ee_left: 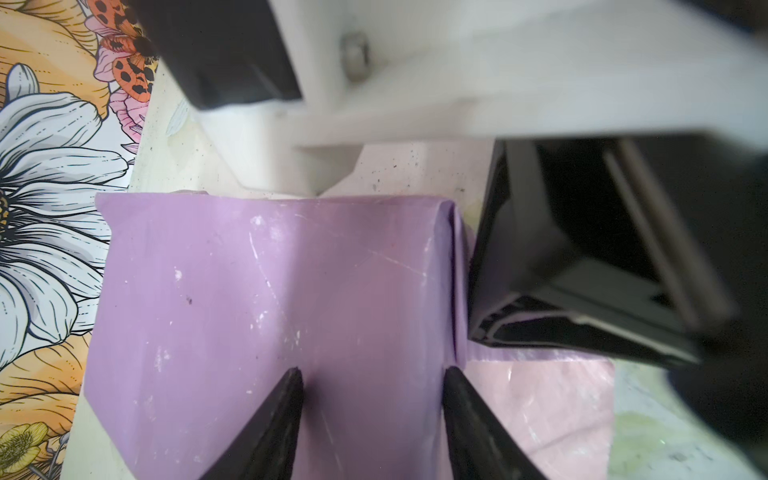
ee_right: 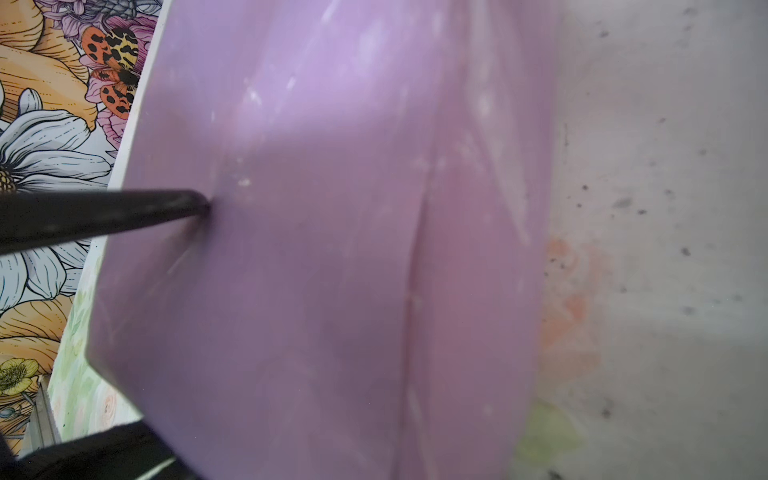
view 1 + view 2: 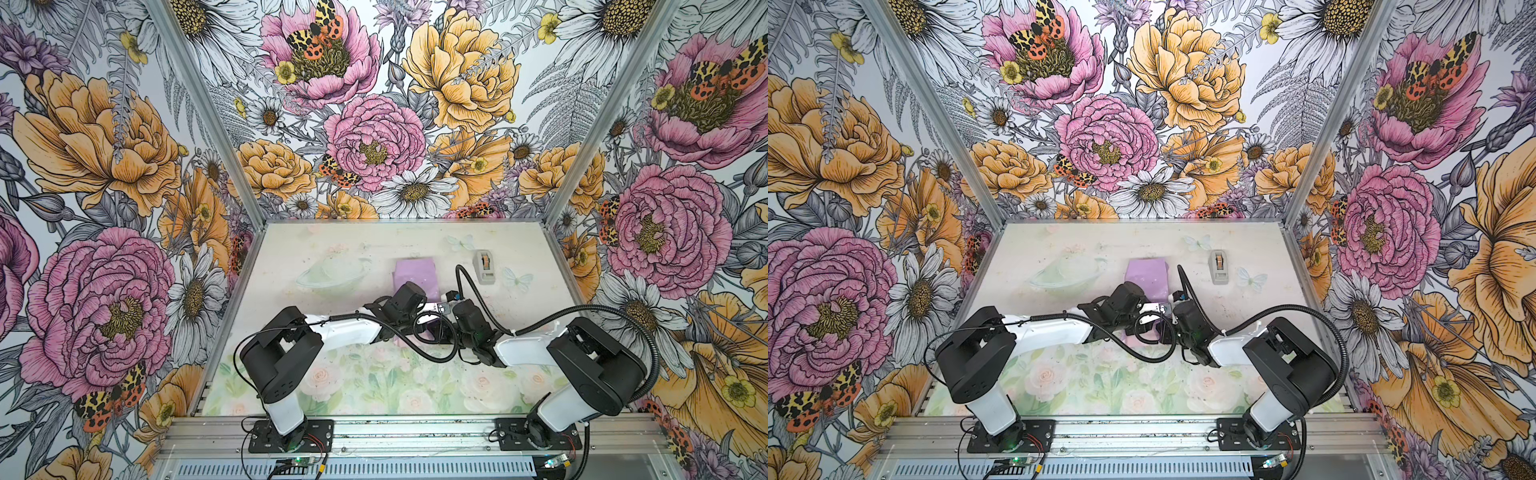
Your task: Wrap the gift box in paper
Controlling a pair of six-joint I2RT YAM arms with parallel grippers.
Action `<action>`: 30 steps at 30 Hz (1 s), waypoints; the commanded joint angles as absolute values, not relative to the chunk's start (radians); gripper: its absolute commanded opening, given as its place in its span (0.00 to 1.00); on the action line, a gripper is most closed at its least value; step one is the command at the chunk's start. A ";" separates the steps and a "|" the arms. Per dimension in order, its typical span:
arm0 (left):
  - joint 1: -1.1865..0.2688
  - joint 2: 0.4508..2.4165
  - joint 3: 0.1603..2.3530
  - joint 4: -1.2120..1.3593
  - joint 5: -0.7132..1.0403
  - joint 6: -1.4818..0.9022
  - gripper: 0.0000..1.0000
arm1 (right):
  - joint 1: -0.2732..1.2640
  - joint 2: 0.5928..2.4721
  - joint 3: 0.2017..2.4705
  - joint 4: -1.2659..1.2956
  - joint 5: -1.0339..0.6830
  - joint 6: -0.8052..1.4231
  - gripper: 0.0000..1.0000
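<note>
The paper (image 1: 249,291) lies over the middle of the table (image 3: 332,245), left of the grey tape dispenser (image 3: 483,266). Its lilac face is up and it drapes into a blocky, flat-topped form; the gift box is hidden beneath it, so I can place it only by that shape. The lilac side is glossy and smooth, flecked with white scuffs and fine scratches, with soft creases across the top and one crisp folded edge where layers stack into a narrow pleat. Beside that edge a flat patch of the pale pink reverse rests on the table. The table is a pale printed mat, roses on the near part, speckled with dark dots farther off. My left gripper (image 1: 370,374) stands about half open, both black tapered fingertips (image 1: 274,415) pressing on the lilac top with bare paper between them, gripping nothing. My right gripper (image 2: 187,322) meets the sheet from the right: one slim black finger (image 2: 124,212) touches the lilac face at its tip, the other passes behind the paper, and I cannot tell whether they are clamped on it.
</note>
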State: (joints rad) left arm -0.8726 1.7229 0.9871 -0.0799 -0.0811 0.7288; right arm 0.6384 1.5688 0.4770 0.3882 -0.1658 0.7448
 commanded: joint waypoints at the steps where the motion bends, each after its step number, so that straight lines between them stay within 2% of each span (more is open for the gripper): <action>1: -0.864 1.701 0.963 -0.079 -0.038 0.700 0.54 | 0.646 1.593 0.499 0.451 -0.116 0.752 0.14; 22: -0.865 1.705 0.962 -0.070 -0.011 0.686 0.53 | 0.667 1.672 0.519 0.487 -0.091 0.756 0.18; 30: -0.864 1.704 0.960 -0.070 -0.018 0.686 0.53 | 0.660 1.584 0.466 0.463 -0.101 0.744 0.19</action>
